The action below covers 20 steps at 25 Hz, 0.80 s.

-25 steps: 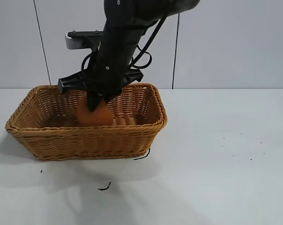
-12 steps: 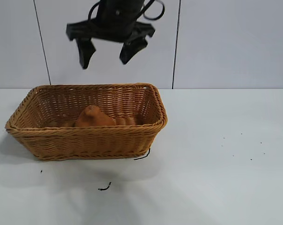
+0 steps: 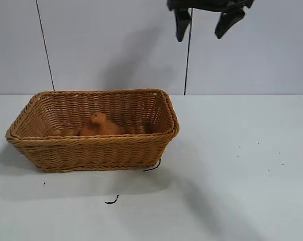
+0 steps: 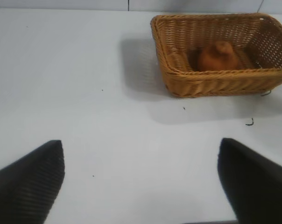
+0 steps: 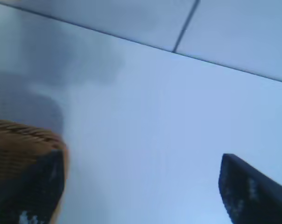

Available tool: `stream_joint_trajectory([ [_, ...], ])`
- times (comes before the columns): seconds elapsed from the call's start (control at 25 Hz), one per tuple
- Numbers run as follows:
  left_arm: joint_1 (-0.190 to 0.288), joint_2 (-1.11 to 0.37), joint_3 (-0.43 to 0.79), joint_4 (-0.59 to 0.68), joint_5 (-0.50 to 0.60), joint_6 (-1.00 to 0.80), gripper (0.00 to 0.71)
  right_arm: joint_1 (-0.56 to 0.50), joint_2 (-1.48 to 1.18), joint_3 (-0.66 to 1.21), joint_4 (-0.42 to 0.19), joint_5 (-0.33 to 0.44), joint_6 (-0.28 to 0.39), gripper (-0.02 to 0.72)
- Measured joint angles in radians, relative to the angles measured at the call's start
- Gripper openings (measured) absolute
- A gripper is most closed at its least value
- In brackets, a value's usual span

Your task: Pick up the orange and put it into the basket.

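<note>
The dull-orange, teardrop-shaped orange [image 3: 98, 125] lies inside the light-brown wicker basket [image 3: 94, 145], near its middle; the left wrist view shows the orange [image 4: 217, 56] in the basket [image 4: 211, 80] too. High above the table and to the right of the basket hangs my right gripper [image 3: 204, 24], open and empty. A corner of the basket [image 5: 19, 140] shows beside one of its fingers in its wrist view. My left gripper [image 4: 141, 161] stands open and empty over bare table, well away from the basket.
The white tabletop [image 3: 232, 175] stretches to the right of the basket. A short dark strand [image 3: 111, 201] lies in front of the basket and another [image 3: 152, 167] at its front right corner. A pale panelled wall [image 3: 252, 55] closes the back.
My right gripper let go of the orange in the basket, opened, rose, and moved up and to the right. The orange stays in the basket.
</note>
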Motion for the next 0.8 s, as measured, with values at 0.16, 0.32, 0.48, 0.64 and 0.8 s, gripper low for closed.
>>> stream_joint_trajectory([
  [0.16,0.0,0.0,0.0,0.0,0.0,0.0,0.639,-0.103,0.0,0.0,-0.001,0.027,0.002,0.645],
  [0.32,0.0,0.0,0.0,0.0,0.0,0.0,0.639,-0.174,0.0,0.0,0.021,0.027,0.006,0.645],
  [0.48,0.0,0.0,0.0,0.0,0.0,0.0,0.639,-0.188,0.001,0.002,0.047,0.028,0.007,0.645],
  [0.64,0.0,0.0,0.0,0.0,0.0,0.0,0.639,-0.186,-0.057,0.093,0.058,0.027,0.004,0.643],
  [0.8,0.0,0.0,0.0,0.0,0.0,0.0,0.639,-0.186,-0.198,0.31,0.058,0.025,-0.018,0.643],
])
